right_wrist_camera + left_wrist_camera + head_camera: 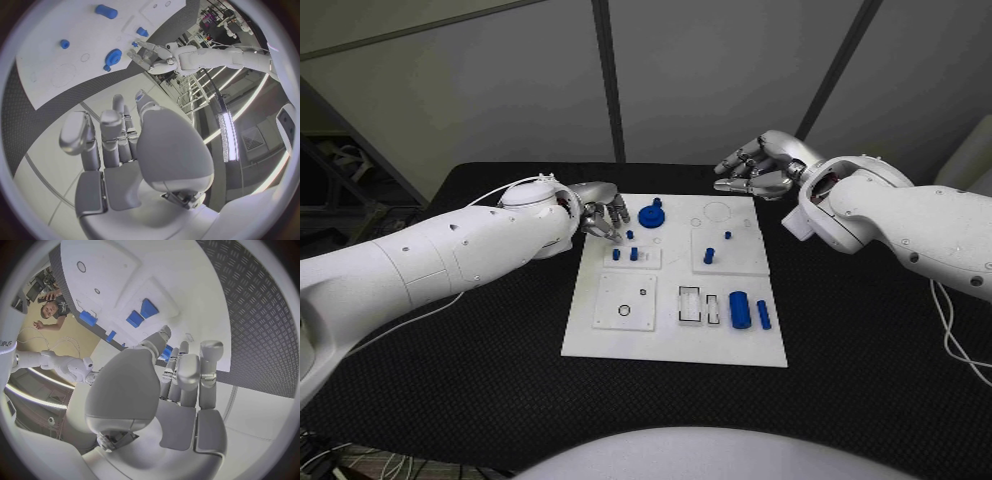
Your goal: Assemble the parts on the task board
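The white task board [678, 330] lies mid-surface, its long axis running near to far. Blue parts [738, 309] sit on it: a cylinder and a bar at the near right lie lengthwise near-to-far. The left hand [602, 214] hovers over the board's far left, fingers loosely curled, holding nothing. The right hand [759, 166] is beyond the far right corner, fingers curled, empty.

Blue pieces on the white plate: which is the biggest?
The blue cylinder lying near the plate's front right corner; the pegs are far smaller.
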